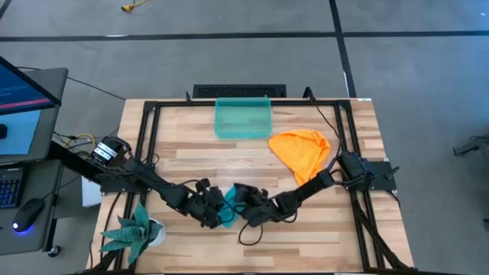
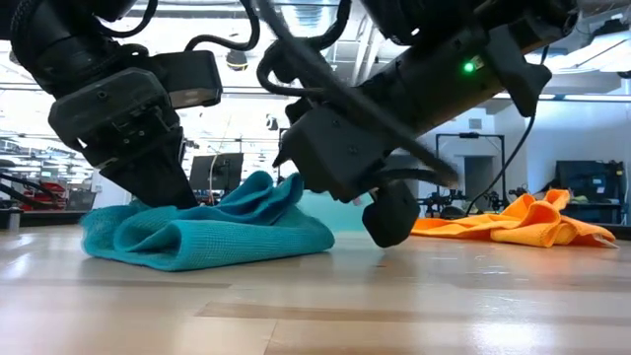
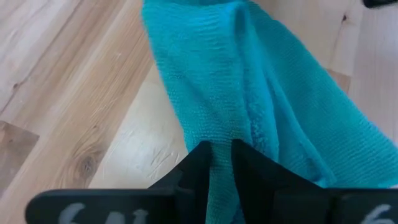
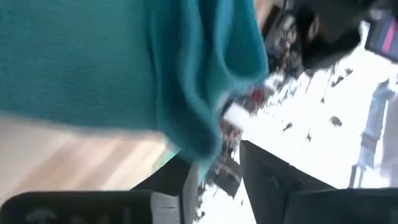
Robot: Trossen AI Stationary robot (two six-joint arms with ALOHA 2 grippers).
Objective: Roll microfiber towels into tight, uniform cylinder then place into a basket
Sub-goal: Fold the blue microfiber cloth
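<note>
The teal-blue towel [image 1: 229, 205] lies loosely bunched and folded on the wooden table near its front edge, also seen in the low view [image 2: 227, 237]. My left gripper [image 3: 221, 152] is at the towel's left end, shut on the cloth. My right gripper [image 4: 217, 171] stands open at the towel's right end, with a fold of the cloth [image 4: 199, 124] hanging just ahead of its fingers. The orange-yellow towel [image 1: 302, 153] lies crumpled at the right. The basket [image 1: 243, 100] stands at the far edge. My left gripper pinches a raised ridge of the teal towel [image 3: 222, 134] between its two fingers, near the towel's left end. The fingers slant down from the table's left. Several layers seem gathered there. The rest of the towel lies slack on the table [image 2: 246, 242]. My right gripper: I cannot tell whether a finger [image 4: 186, 180] brushes the hanging fold. Nothing lies between the fingers.
A green spiky plant in a white pot [image 1: 136, 231] stands at the near left corner, close in front of my left arm. Bare wood lies between the towels and the basket. A black frame [image 1: 150, 114] borders the table.
</note>
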